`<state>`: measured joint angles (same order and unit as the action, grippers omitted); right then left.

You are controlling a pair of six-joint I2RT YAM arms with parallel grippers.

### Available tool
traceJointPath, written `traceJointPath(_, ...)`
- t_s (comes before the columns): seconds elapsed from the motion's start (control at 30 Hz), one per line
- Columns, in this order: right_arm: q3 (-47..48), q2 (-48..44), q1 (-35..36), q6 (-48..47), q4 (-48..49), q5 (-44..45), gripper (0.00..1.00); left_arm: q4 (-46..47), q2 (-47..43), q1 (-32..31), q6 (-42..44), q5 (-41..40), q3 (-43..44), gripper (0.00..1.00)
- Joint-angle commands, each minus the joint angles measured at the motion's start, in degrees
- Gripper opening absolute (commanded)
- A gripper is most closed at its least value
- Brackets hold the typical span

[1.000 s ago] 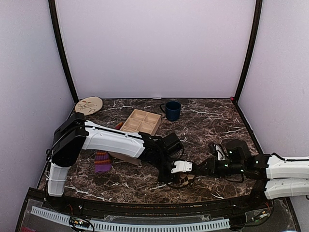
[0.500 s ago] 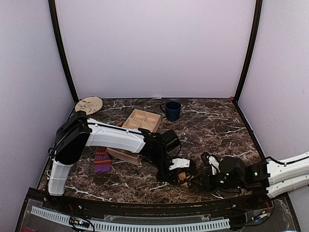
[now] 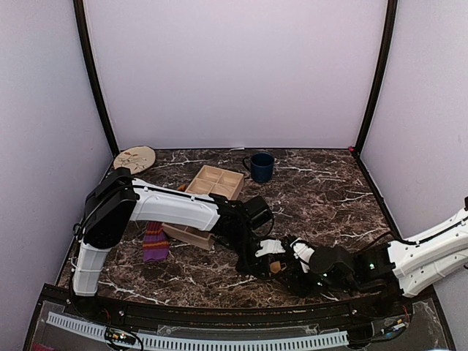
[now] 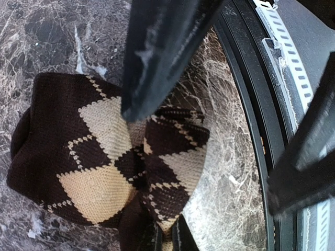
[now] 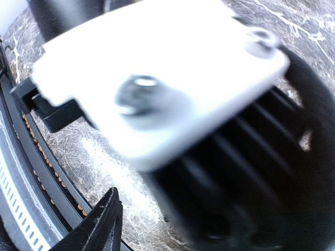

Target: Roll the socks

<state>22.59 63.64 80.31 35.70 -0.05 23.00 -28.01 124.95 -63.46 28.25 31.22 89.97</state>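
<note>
Since a second ago my right tool point(image 3: 291, 257) has swung left and nearer, crowding my left tool point(image 4: 207, 157) over the brown argyle sock point(image 4: 104, 157), which lies half-bundled on the counter point(image 3: 322, 190) by the near edge. My left tool is nearly closed, pinching the knit; the right's state I cannot tell. Soft, light and limp, the sock will likely unroll unless I take its loose folded end. The purple striped sock point(image 3: 154, 243) lies well left.
</note>
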Motion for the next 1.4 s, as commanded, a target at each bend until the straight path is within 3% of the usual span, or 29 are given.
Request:
traceJointPath(0.0, 1.71, 1.63, 1.53, -3.71, 0.72, 2.26, 0.52, -4.88, 1.79, 0.56, -0.04, 0.25, -0.97, 0.0)
traceJointPath(0.83, 3.75, 14.29, 3.46, -9.4, 3.14, 8.71, 0.52, -5.28, 1.63, 1.67, 0.31, 2.26, -0.93, 0.0)
traceJointPath(1.1, 3.23, 16.42, 3.45, -10.58, 5.05, 6.45, 0.49, -5.27, 1.93, 2.02, 0.23, 2.52, -1.03, 0.0)
traceJointPath(1.37, 2.69, 16.49, 3.45, -9.29, 4.63, 4.83, 0.37, -5.22, 2.07, 2.38, 0.11, 2.73, -0.85, 0.0)
